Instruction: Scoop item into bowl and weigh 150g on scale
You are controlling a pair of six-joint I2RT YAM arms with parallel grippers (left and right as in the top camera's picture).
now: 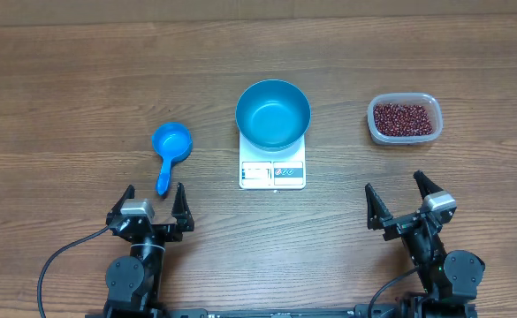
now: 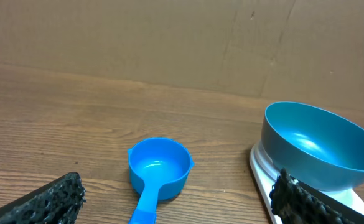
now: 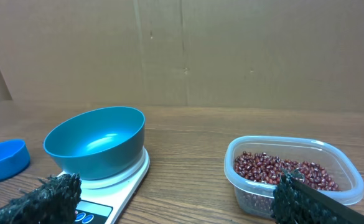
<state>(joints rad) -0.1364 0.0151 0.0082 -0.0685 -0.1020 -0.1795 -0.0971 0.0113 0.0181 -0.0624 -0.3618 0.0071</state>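
The left pincer (image 1: pixel 154 190) hovers well above the table, wide open, by the scoop (image 1: pixel 171 143); the right pincer (image 1: pixel 394 183) likewise, short of the beans (image 1: pixel 405 118).

Deep blue bowl (image 1: pixel 273 113) on a white scale (image 1: pixel 272 170); bright blue scoop (image 1: pixel 170 150); dark red-brown beans (image 1: pixel 404 118) (clear tub (image 1: pixel 375 126)); wood-grain bench (image 1: pixel 72 97).

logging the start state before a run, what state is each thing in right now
bowl: empty, upright, sitting on the scale
scale: carrying the bowl, display too small to read
beans: all in the clear tub, none in the bowl
scoop: empty, lying on the table, not held
left end effector: open, holding nothing
right end effector: open, holding nothing
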